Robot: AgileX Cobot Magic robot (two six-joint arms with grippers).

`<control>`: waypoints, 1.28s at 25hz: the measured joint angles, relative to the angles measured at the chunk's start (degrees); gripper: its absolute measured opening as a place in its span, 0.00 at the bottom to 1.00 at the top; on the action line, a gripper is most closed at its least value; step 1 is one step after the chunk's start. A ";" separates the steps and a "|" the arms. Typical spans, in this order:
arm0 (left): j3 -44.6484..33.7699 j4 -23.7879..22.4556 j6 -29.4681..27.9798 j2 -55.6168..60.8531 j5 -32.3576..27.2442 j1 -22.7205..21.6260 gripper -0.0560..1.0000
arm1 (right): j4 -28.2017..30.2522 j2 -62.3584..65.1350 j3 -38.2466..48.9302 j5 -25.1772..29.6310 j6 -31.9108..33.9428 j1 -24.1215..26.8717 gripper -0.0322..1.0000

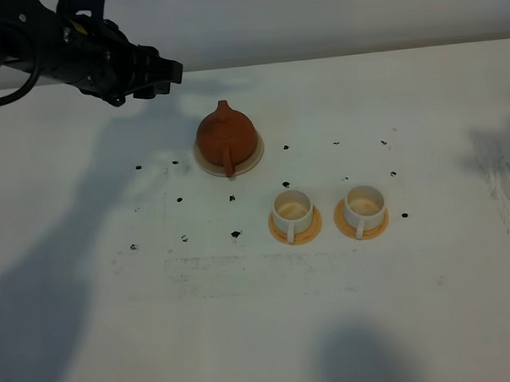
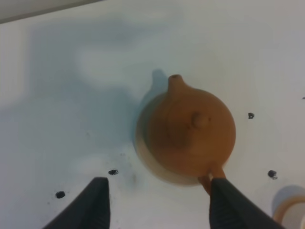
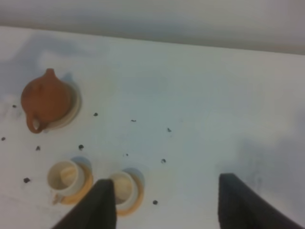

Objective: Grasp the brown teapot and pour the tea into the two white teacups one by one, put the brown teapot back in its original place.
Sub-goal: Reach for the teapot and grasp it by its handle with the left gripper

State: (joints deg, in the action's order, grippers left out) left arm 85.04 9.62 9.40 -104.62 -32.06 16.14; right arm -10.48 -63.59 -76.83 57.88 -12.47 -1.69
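Note:
The brown teapot (image 1: 225, 135) stands upright with its lid on, on the cream saucer (image 1: 253, 155), spout to the back and handle to the front. The two white teacups (image 1: 291, 208) (image 1: 364, 203) stand on orange saucers in front and to the right of it. My left gripper (image 1: 159, 77) hovers behind and to the left of the teapot, open and empty. In the left wrist view the teapot (image 2: 190, 131) lies ahead of the open gripper (image 2: 159, 207). My right gripper (image 3: 169, 205) is open and empty, far from the teapot (image 3: 45, 100) and the cups (image 3: 64, 176) (image 3: 125, 187).
The white table (image 1: 404, 108) carries several small black marks around the teapot and cups. The left arm casts a broad shadow over the table's left side (image 1: 47, 276). The right arm is outside the exterior view.

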 joint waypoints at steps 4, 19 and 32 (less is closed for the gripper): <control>0.00 -4.76 -4.72 0.00 0.00 1.36 0.48 | 1.24 5.98 2.01 1.53 1.14 0.00 0.50; 0.00 -14.07 -14.24 0.00 -1.99 5.53 0.48 | 2.80 26.61 7.88 8.67 2.38 0.00 0.50; 0.00 -24.64 -23.58 0.00 -6.36 9.00 0.48 | 2.87 39.26 19.77 10.45 3.28 0.00 0.50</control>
State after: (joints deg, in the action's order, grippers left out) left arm 85.04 -15.02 -14.18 -104.62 -38.41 25.14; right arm -7.60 -24.33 -57.06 68.33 -9.19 -1.69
